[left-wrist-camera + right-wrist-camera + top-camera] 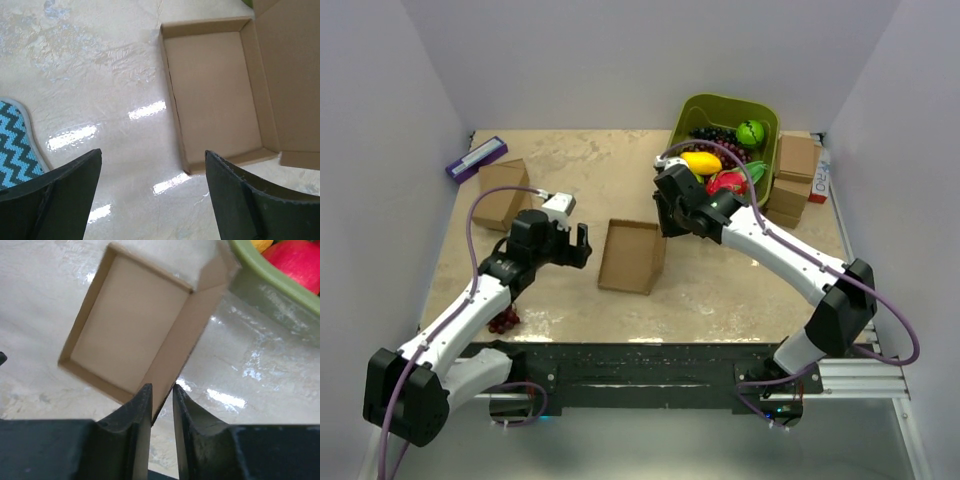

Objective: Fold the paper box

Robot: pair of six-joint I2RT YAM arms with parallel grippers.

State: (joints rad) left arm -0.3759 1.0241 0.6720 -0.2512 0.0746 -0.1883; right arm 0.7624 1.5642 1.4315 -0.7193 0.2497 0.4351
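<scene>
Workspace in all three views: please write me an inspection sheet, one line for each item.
Surface: beige table, glossy, with light reflections.
Job's things: paper box lies open, one flap raised.
Clutter: green bin holding fruit; small brown boxes beside it; another box; purple item; dark grapes.
Grippers: right gripper shut on the raised flap; left gripper open, empty, beside the box.
Cables: purple cables run along both arms.
Surroundings: pale walls on three sides.
</scene>
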